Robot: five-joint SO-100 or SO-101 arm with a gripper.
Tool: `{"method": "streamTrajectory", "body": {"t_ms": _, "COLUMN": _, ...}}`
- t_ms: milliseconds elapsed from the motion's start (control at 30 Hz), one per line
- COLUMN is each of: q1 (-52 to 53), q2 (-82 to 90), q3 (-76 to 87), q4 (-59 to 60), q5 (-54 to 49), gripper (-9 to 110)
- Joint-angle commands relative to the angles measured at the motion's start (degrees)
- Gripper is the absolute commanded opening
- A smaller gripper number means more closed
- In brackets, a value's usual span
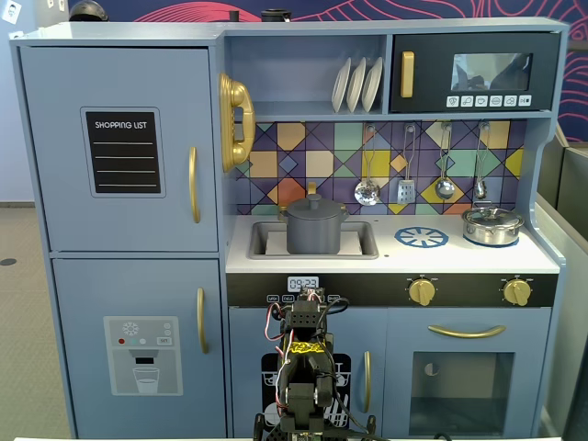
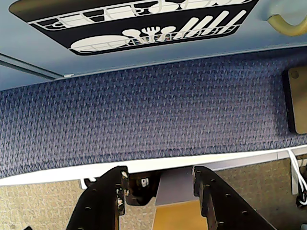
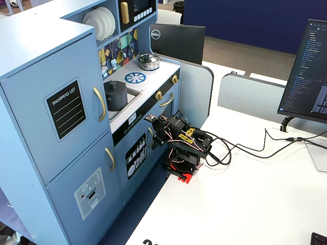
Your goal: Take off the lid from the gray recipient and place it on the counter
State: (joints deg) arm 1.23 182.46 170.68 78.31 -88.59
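The gray recipient stands in the recessed sink of the pale counter, with the dark gray lid on top of it. Both also show in the other fixed view, the pot and its lid. My arm sits folded low in front of the kitchen's lower doors, far below the pot. My gripper is open and empty; in the wrist view it points down past the white table edge at blue carpet. The pot and lid are out of the wrist view.
A shiny silver pot with its lid stands at the counter's right, past the blue burner ring. Utensils hang above the counter. The arm's base stands on a white table with cables and a monitor.
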Motion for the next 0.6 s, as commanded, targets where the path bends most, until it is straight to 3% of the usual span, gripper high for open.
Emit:
{"method": "streamTrajectory", "body": {"t_ms": 0, "q1": 3.9, "q2": -0.4, "q3": 1.3, "q4": 9.3, "q5": 2.0, "gripper": 0}}
{"method": "streamTrajectory", "body": {"t_ms": 567, "q1": 3.4, "q2": -0.4, "q3": 1.2, "q4": 9.2, "q5": 0.8, "gripper": 0}}
